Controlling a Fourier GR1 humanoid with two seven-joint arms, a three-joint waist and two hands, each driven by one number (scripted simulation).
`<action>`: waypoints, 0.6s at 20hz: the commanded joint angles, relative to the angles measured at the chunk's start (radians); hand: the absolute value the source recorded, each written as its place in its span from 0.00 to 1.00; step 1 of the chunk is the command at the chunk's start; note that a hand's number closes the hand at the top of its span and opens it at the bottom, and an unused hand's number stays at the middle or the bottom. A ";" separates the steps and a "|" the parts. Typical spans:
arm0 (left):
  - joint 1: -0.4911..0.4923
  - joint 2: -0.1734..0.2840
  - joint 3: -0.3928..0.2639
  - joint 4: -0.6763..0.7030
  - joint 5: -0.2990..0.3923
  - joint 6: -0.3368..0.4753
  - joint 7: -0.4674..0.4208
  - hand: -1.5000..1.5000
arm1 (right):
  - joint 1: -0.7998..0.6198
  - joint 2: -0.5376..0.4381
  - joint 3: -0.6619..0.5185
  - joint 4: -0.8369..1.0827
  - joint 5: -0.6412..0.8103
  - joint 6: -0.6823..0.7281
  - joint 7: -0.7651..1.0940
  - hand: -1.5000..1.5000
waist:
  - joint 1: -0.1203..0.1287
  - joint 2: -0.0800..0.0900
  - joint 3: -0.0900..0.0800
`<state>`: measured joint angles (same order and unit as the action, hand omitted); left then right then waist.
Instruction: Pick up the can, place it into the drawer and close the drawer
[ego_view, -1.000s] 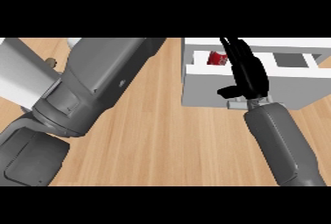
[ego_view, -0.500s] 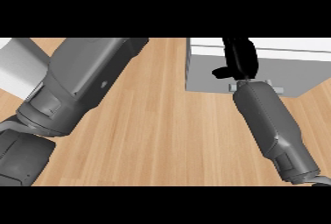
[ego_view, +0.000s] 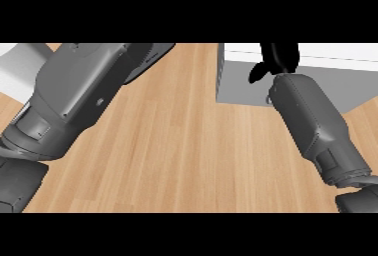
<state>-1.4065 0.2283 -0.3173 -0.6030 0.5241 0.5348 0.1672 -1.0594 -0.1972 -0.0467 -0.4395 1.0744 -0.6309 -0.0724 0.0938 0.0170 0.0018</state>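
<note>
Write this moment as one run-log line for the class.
phase: at drawer | right hand: over white drawer unit, fingers unclear | left hand: out of view | can: not visible | drawer front: appears closed

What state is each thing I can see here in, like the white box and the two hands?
Drawer unit: front looks flush, no open compartment showing.
Can: not visible.
Right hand: resting against the drawer unit's top edge; fingers mostly cut off.
Left hand: out of view; only its forearm shows.

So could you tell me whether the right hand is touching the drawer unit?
Cannot tell. In the head view the right hand overlaps the white drawer unit at the top edge, but the steep angle shows neither contact nor a gap.
</note>
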 joint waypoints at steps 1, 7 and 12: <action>0.069 0.025 -0.010 -0.064 -0.008 -0.013 0.001 0.00 | -0.110 0.027 -0.020 0.056 0.015 -0.063 0.052 0.00 | 0.016 -0.001 -0.002; 0.098 0.066 -0.012 -0.159 0.001 -0.039 0.051 0.00 | -0.177 -0.004 -0.086 0.082 -0.054 -0.008 -0.010 0.00 | 0.048 -0.001 -0.001; 0.145 0.097 -0.014 -0.209 -0.006 -0.033 0.076 0.00 | -0.156 0.009 -0.150 0.076 -0.138 -0.001 -0.153 0.00 | 0.019 0.001 0.000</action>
<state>-1.2983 0.3039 -0.3269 -0.7699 0.5204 0.5084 0.2232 -1.1438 -0.2009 -0.1269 -0.3424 1.0119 -0.5963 -0.1923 0.0951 0.0240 0.0080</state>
